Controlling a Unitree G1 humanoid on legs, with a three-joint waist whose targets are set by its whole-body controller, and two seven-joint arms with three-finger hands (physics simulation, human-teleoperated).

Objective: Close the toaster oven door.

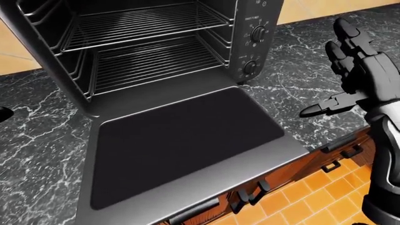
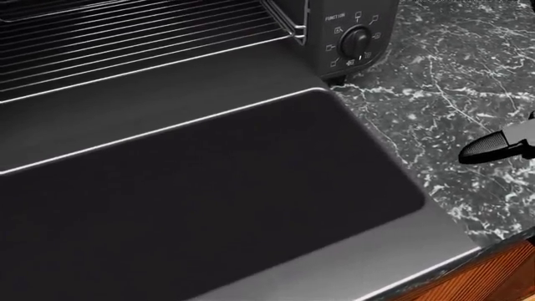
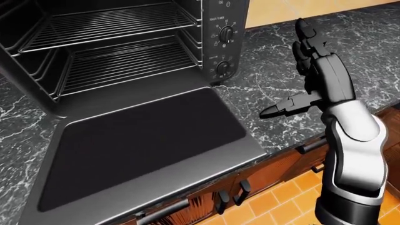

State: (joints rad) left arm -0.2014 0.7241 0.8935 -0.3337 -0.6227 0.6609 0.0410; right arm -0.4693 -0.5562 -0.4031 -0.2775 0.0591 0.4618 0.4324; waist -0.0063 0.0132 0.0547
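The toaster oven point(image 1: 156, 42) stands on a dark marble counter point(image 1: 300, 79) with its door point(image 1: 181, 140) folded down flat, dark glass panel up, reaching about to the counter edge. Two wire racks point(image 1: 144, 61) show inside. Control knobs point(image 1: 255, 51) sit on its right face. My right hand point(image 3: 306, 70) hovers open to the right of the door, fingers pointing up, thumb point(image 3: 281, 108) stretched toward the door's right edge, a small gap apart. In the head view only the thumb tip point(image 2: 493, 147) shows. At the left-eye view's left edge a dark bit point(image 1: 3, 113) may be my left hand.
Wooden cabinet fronts with dark handles point(image 1: 250, 194) run below the counter, above an orange tiled floor point(image 1: 313, 201). The door's outer rim point(image 1: 206, 192) ends about at the counter's front edge. Marble counter stretches to the right of the oven.
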